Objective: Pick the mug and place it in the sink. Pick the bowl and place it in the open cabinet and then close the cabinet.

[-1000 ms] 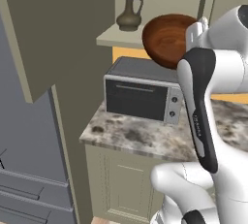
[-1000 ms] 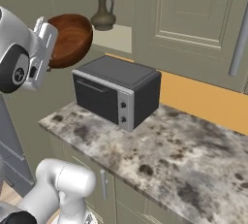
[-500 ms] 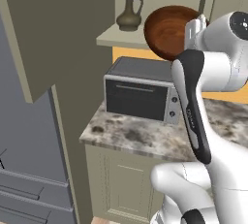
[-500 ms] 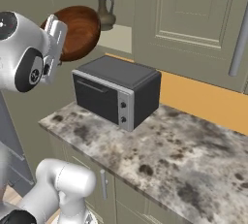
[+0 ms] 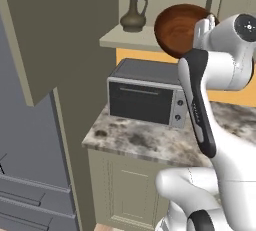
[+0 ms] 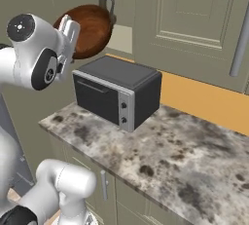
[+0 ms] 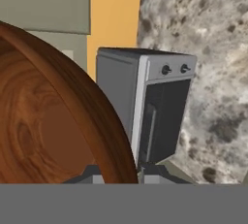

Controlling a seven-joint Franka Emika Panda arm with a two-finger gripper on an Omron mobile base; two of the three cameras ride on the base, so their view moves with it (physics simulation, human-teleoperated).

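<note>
Currently the gripper [image 7: 118, 172] is closed narrowly on the rim of the bowl [image 5: 181, 29], holding it raised above the toaster oven [image 5: 147, 94] and level with the open shelf of the cabinet [image 5: 127, 39]. In the left base view the bowl is tipped on edge, its glossy wood-grain hollow facing the camera, just right of the dark jug [image 5: 133, 12] standing on that shelf. In the right base view the bowl [image 6: 90, 29] sits directly in front of the jug [image 6: 105, 2], partly hiding it, with the white hand [image 6: 67, 38] clamped at its left edge.

In the hand view the bowl's reddish-brown rim [image 7: 72, 97] curves across the left half. The toaster oven [image 7: 150, 106] appears beyond it, dark glass door and two round knobs visible.

The toaster oven [image 6: 118, 88] stands on the speckled stone counter [image 6: 185, 156], against an orange backsplash [image 6: 204, 95]. The open cabinet door [image 5: 55, 30] projects toward the camera at left in the left base view, above the grey fridge [image 5: 27, 175]. A closed panelled upper cabinet door [image 6: 194, 14] with a vertical grey bar handle [image 6: 240, 39] hangs to the right in the right base view.

No brand marks, labels or readable writing show on the toaster oven, bowl, jug or cabinetry. Knob markings are too small to tell.
</note>
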